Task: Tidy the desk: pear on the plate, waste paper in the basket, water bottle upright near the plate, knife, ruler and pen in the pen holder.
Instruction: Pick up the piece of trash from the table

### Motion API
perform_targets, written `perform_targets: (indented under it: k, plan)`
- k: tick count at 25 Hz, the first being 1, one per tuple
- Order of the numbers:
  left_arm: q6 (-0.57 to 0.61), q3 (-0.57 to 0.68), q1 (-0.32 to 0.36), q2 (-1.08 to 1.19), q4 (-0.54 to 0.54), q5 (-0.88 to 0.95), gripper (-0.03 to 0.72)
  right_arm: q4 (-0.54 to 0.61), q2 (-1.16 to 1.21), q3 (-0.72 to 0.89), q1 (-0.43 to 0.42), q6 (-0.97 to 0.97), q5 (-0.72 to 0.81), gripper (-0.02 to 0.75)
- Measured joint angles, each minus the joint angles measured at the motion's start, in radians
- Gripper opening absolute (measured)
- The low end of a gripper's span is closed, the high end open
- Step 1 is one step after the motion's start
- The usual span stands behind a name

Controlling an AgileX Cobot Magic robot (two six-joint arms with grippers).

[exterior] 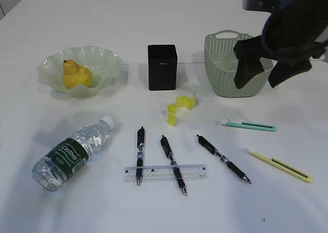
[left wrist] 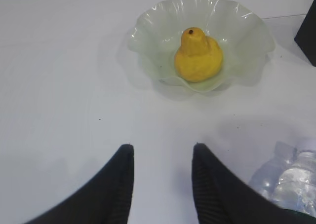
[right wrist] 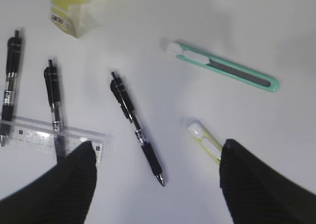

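Observation:
The yellow pear (exterior: 77,75) (left wrist: 198,56) lies in the wavy green plate (exterior: 105,58) (left wrist: 247,31). The water bottle (exterior: 72,153) (left wrist: 291,182) lies on its side at the front left. My left gripper (left wrist: 163,147) hangs open and empty above bare desk (exterior: 154,17), short of the plate. Yellow waste paper (exterior: 182,108) (right wrist: 74,12) lies in front of the black pen holder (exterior: 162,67). Three pens (exterior: 224,158) (right wrist: 136,128), two of them lying across the clear ruler (exterior: 165,172) (right wrist: 34,130), and a teal knife (exterior: 249,125) (right wrist: 227,68) and a yellow knife (exterior: 281,165) (right wrist: 205,137) lie at the front. My right gripper (exterior: 257,81) (right wrist: 157,147) is open and empty, high in front of the basket (exterior: 220,69).
The basket stands at the back right, the pen holder at the back centre and the plate at the back left. The right arm partly hides the basket's right side. Bare desk lies behind the holder.

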Motion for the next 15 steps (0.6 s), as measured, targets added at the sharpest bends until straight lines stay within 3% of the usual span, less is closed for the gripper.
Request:
perform_targets:
  k: [15]
  plan:
    - [0.000, 0.000, 0.000, 0.000, 0.000, 0.002, 0.276, 0.049, 0.291, -0.351, 0.090, 0.018, 0.118, 0.576]
